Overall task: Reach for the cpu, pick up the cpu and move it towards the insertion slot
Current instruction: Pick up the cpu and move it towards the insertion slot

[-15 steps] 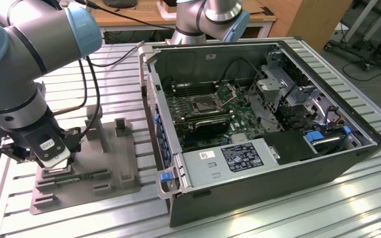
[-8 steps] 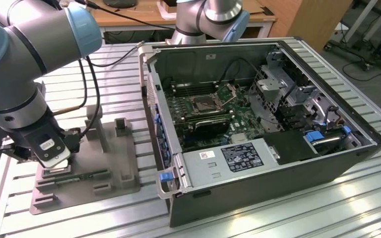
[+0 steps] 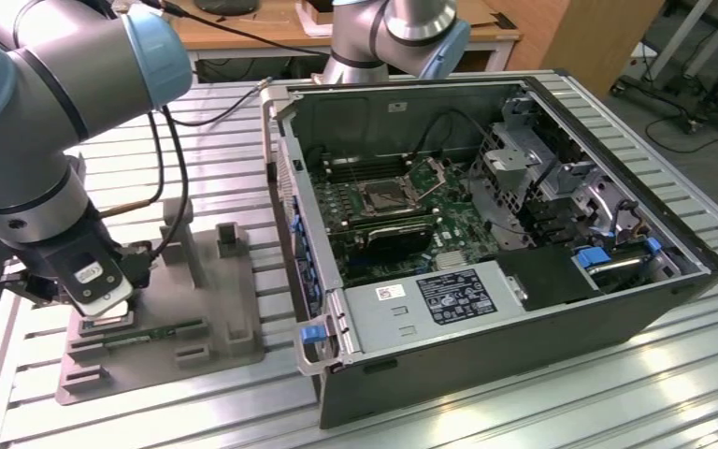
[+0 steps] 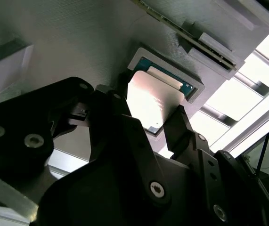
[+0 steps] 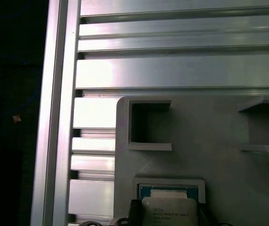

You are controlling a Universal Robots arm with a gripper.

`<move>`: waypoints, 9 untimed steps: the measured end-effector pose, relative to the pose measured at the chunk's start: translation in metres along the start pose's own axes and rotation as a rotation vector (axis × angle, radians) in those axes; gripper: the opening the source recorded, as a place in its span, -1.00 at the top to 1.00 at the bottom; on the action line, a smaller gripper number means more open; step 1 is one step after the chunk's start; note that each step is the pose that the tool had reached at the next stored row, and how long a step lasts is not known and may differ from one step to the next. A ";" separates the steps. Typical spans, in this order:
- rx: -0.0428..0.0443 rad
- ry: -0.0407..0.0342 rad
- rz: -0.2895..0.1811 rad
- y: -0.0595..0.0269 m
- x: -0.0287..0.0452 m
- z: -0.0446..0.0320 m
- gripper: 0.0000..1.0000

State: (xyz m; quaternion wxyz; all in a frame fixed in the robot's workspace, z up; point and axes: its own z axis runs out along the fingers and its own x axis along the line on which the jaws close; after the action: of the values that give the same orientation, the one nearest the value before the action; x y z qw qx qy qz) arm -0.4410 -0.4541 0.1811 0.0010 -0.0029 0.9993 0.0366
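Observation:
The cpu (image 4: 146,101), a thin square chip with a shiny silver top and a green rim, lies in its square pocket on the grey fixture (image 3: 209,309) at the exterior view's left. My gripper (image 4: 148,109) is down over it, one black finger (image 4: 121,101) against each of two opposite edges. In the first wrist view the cpu (image 5: 169,213) shows at the pocket between the gripper (image 5: 168,217) tips. I cannot tell whether the chip is raised off the pocket floor. The insertion slot (image 3: 384,196), with its metal flap up, sits on the board inside the open computer case.
A green memory stick (image 3: 147,334) lies in the fixture just beside the gripper (image 3: 104,307). The open computer case (image 3: 484,355) stands on the slatted aluminium table (image 3: 147,412) at the exterior view's right. Cables (image 3: 172,168) hang from my arm. Another arm's base (image 3: 396,37) stands behind the case.

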 end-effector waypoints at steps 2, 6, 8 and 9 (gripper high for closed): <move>0.0001 0.0002 0.000 0.0002 0.0000 -0.0024 -0.08; 0.0001 0.0001 0.000 0.0006 0.0000 -0.0077 -0.08; -0.0001 -0.0001 0.000 0.0006 -0.0001 -0.0083 -0.08; -0.0001 -0.0001 0.000 0.0007 -0.0001 -0.0083 -0.08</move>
State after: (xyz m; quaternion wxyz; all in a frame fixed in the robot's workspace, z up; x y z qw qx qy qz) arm -0.4410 -0.4540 0.1894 0.0011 -0.0028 0.9993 0.0367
